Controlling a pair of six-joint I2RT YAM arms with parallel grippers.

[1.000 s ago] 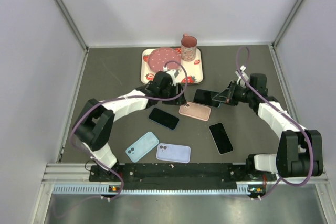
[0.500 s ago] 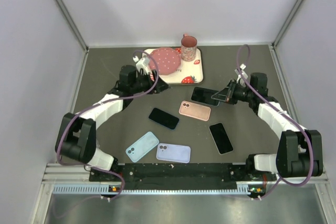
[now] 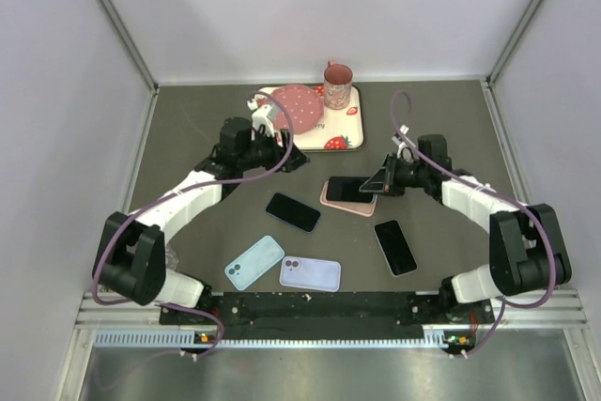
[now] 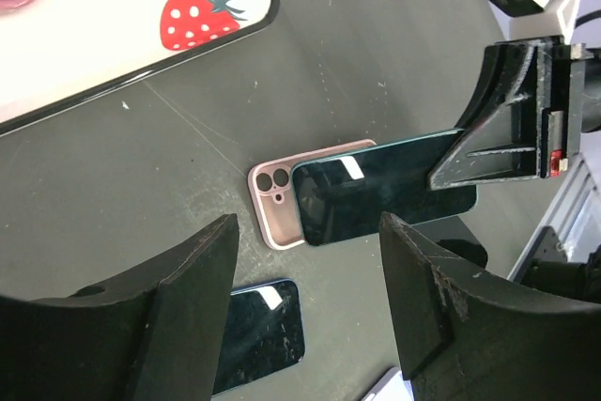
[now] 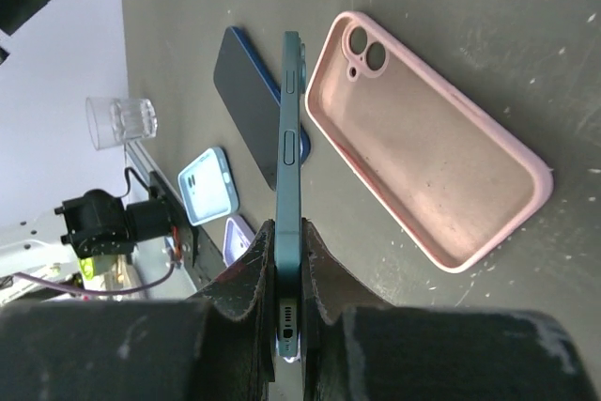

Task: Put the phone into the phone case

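The left arm (image 3: 188,196) and right arm (image 3: 474,196) pair white link shells with bulky black joints, a purple cable (image 3: 396,117) looping along each. The left claw (image 4: 308,224) has matte black, wedge-shaped fingers (image 4: 178,316).

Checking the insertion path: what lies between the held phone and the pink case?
Nothing: the right wrist view shows only bare table between phone and pink case.

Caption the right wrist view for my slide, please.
Right gripper holds the phone edge-on beside the empty pink case lying open side up.
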